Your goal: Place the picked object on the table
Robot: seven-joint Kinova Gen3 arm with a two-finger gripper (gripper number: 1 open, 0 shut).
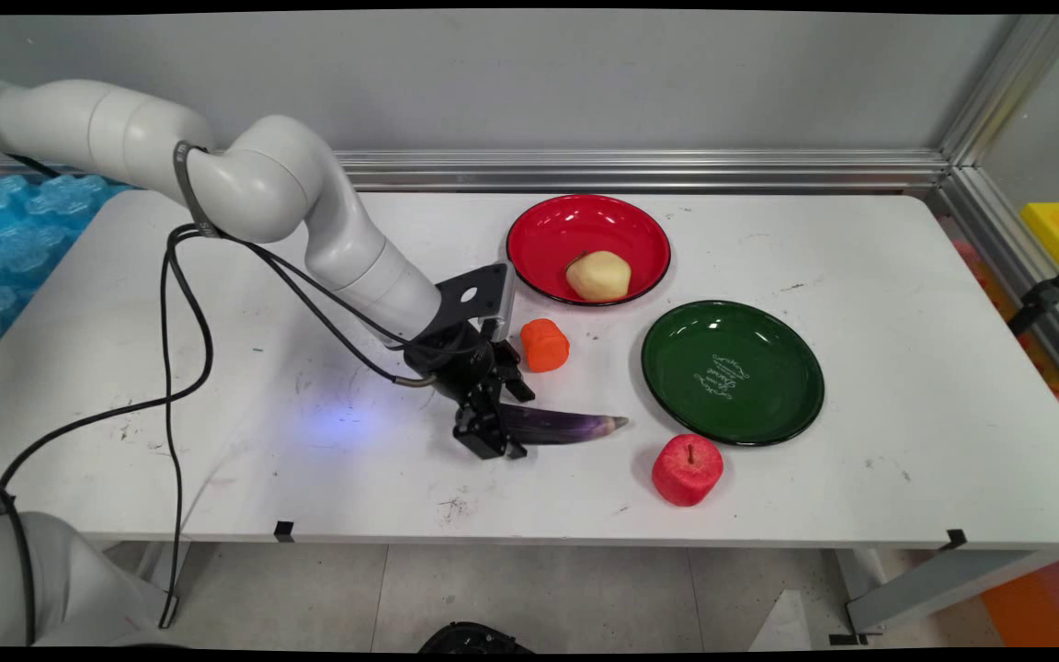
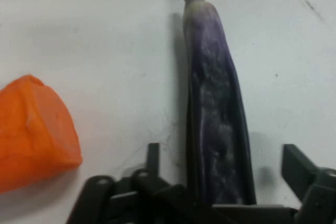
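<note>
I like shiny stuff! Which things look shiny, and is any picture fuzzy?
Main view: the green plate and red plate show bright glints of light. Hand view: the purple eggplant has pale sheen, and the orange piece looks a little soft-edged.

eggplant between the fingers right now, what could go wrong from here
The gripper straddles the thick end of the eggplant, fingers apart; gripped there, the long tapered body may droop or swing. The hand view shows the eggplant roughly centred between the fingers, though closing could roll or nudge it. The orange piece lies close by and might get bumped.
</note>
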